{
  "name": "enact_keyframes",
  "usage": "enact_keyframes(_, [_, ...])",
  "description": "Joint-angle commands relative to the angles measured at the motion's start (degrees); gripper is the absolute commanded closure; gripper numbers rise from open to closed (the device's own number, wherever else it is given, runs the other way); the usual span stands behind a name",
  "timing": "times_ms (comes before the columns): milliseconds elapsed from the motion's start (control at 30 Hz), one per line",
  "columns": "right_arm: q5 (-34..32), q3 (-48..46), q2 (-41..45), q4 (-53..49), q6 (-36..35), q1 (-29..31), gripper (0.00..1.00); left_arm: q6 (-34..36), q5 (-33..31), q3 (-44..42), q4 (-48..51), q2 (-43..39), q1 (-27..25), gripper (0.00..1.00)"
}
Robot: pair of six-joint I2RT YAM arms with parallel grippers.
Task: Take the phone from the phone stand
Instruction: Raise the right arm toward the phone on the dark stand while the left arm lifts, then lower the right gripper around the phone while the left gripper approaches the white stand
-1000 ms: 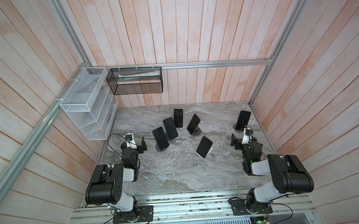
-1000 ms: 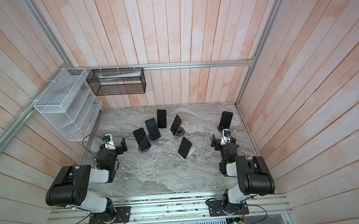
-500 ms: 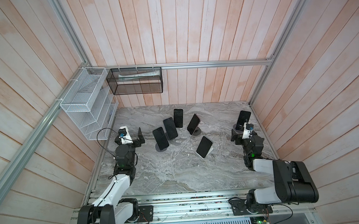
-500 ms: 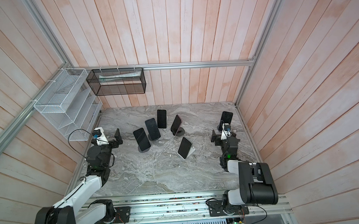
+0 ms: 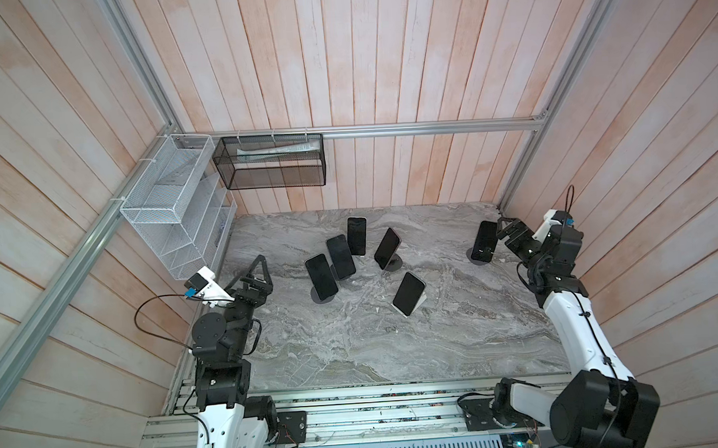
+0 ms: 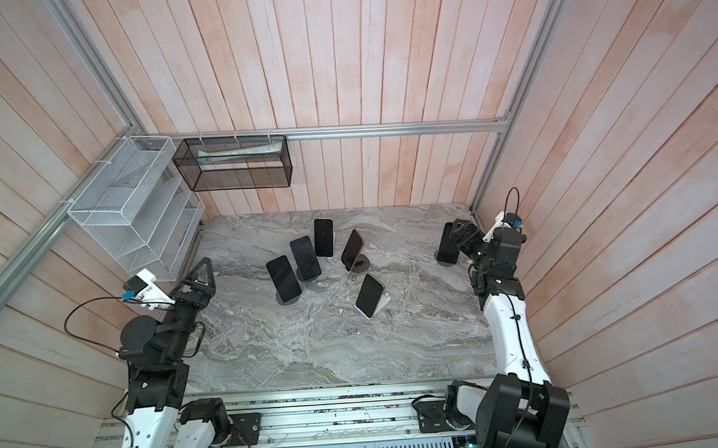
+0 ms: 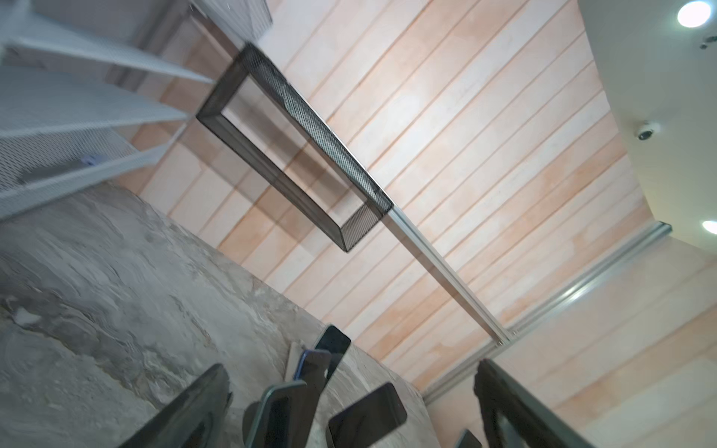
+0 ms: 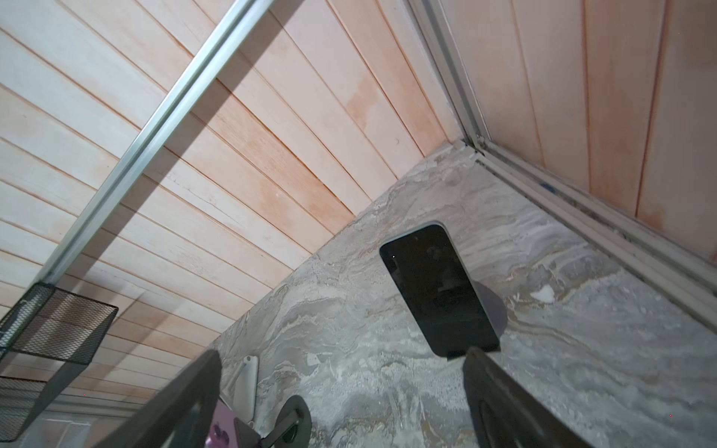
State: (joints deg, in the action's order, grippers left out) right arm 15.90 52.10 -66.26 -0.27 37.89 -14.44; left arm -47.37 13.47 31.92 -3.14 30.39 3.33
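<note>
Several dark phones lean on stands on the marble table (image 5: pixel 354 350). One phone (image 5: pixel 485 242) (image 6: pixel 447 244) stands alone at the far right on a round dark stand (image 5: pixel 480 258); the right wrist view shows this phone (image 8: pixel 438 287) upright with its screen dark. My right gripper (image 5: pixel 509 231) (image 6: pixel 459 234) (image 8: pixel 341 403) hovers open just right of it, not touching. My left gripper (image 5: pixel 259 275) (image 6: pixel 201 275) (image 7: pixel 349 407) is open and empty at the table's left edge, pointing toward the middle cluster. The nearest phone of that cluster (image 5: pixel 320 276) (image 7: pixel 279 415) is a hand's width away.
Other phones on stands fill the middle: one (image 5: pixel 341 257), one (image 5: pixel 357 235), one (image 5: pixel 386 248), and one on a white stand (image 5: pixel 409 293). A white wire rack (image 5: pixel 178 212) hangs on the left wall. A black mesh basket (image 5: pixel 273 162) hangs at the back.
Both arms have unfolded and lifted away from the front. The left gripper moved to the table's left edge. The right gripper moved up beside the far right phone. Both stayed open.
</note>
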Motion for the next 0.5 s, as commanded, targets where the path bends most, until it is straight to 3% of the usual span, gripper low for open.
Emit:
enact_keyframes(0, [2.2, 2.2, 2.6, -11.1, -0.8, 0.7, 0.02, -2.6, 14.7, 2.7, 5.0, 4.7, 0.2, 0.0])
enact_keyframes(67, [-2.3, 1.5, 4.4, -11.9, -0.6, 0.8, 0.02, -1.9, 18.9, 3.2, 3.8, 6.8, 0.2, 0.0])
enact_keyframes(133, [-8.8, -2.2, 6.1, -10.9, 6.1, -0.5, 0.02, -1.2, 19.3, 3.3, 4.0, 7.8, 0.2, 0.0])
enact_keyframes(233, [-1.9, -8.4, 7.6, -5.7, 8.4, -5.8, 0.02, -2.7, 18.4, 3.3, 4.0, 8.5, 0.1, 0.0])
enact_keyframes(267, [0.1, -9.5, 8.2, -5.1, 7.6, -6.6, 0.1, -3.3, 19.5, 3.0, 3.0, 8.7, 0.1, 0.0])
enact_keyframes(300, [0.8, -9.8, 9.1, -6.0, 4.0, -6.8, 0.28, -4.0, 20.1, 2.8, 2.6, 8.8, 0.1, 0.0])
enact_keyframes(333, [-0.3, -9.1, 9.6, -8.2, 0.3, -6.5, 0.45, -4.3, 20.1, 2.8, 2.6, 8.9, 0.1, 0.01])
enact_keyframes(367, [-4.0, -7.4, 9.7, -11.7, -1.1, -6.2, 0.54, -4.3, 19.1, 2.5, 3.3, 9.0, 0.1, 0.02])
enact_keyframes(467, [-8.2, -5.1, 9.4, -14.9, -3.9, -6.3, 0.54, -4.1, 13.7, 2.5, 8.7, 9.5, 0.1, 0.03])
